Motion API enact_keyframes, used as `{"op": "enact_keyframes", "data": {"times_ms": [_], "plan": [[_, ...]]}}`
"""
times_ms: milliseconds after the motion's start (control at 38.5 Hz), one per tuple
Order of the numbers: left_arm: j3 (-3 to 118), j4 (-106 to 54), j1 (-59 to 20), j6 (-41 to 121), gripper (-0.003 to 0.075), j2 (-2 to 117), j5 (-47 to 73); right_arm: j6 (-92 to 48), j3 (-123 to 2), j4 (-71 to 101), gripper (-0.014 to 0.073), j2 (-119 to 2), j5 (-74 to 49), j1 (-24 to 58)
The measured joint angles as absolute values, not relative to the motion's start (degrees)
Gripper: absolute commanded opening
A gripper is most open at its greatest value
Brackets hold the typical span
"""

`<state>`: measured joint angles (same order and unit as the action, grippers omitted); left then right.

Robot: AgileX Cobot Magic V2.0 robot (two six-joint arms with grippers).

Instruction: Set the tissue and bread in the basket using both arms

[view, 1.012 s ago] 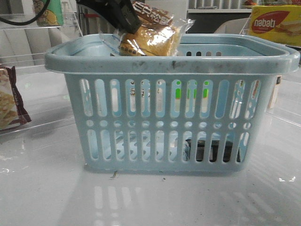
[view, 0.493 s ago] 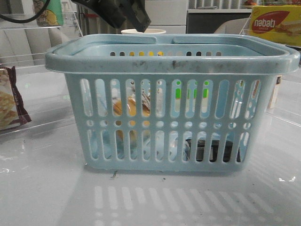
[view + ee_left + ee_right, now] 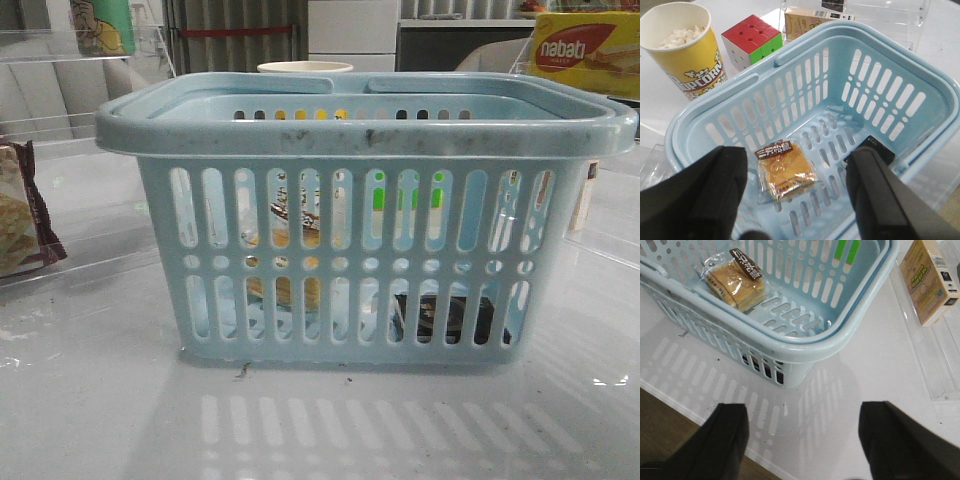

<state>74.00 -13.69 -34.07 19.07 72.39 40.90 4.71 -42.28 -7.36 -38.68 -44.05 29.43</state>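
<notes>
The pale blue basket [image 3: 366, 130] stands in the middle of the white table. The bread [image 3: 786, 169], golden in a clear wrapper with a brown label, lies tilted, label end up, on the basket's floor; it shows through the slots in the front view [image 3: 285, 235] and in the right wrist view [image 3: 735, 282]. The black tissue pack [image 3: 445, 318] lies on the floor at the basket's right end and shows in the left wrist view [image 3: 880, 146]. My left gripper [image 3: 797, 192] is open and empty above the basket, over the bread. My right gripper [image 3: 802, 437] is open and empty above the table beside the basket. Neither gripper shows in the front view.
A popcorn cup [image 3: 682, 47] and a colour cube [image 3: 751, 40] stand behind the basket. A yellow nabati box [image 3: 585, 52] is at the back right, a maroon-edged cracker bag [image 3: 22, 210] at the left, a carton [image 3: 927, 280] in a clear tray on the right.
My left gripper held the bread above the basket, let it drop inside, then rose out of the front view. The bread now lies on the basket floor.
</notes>
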Motion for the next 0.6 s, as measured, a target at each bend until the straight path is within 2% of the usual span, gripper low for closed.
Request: {"op": "enact_keyframes", "data": {"times_ms": [311,597], "plan": [[58.32,-13.69,-34.07,18.76,0.0488,55.67,41.45,4.71,-42.28,-7.36,0.0569,-38.68,-43.81,29.43],[49.99,-9.9,-34.07,14.16,0.0488,45.44,41.62,4.71,-42.28,-7.36,0.0569,-38.68,-43.93,29.43]]}}
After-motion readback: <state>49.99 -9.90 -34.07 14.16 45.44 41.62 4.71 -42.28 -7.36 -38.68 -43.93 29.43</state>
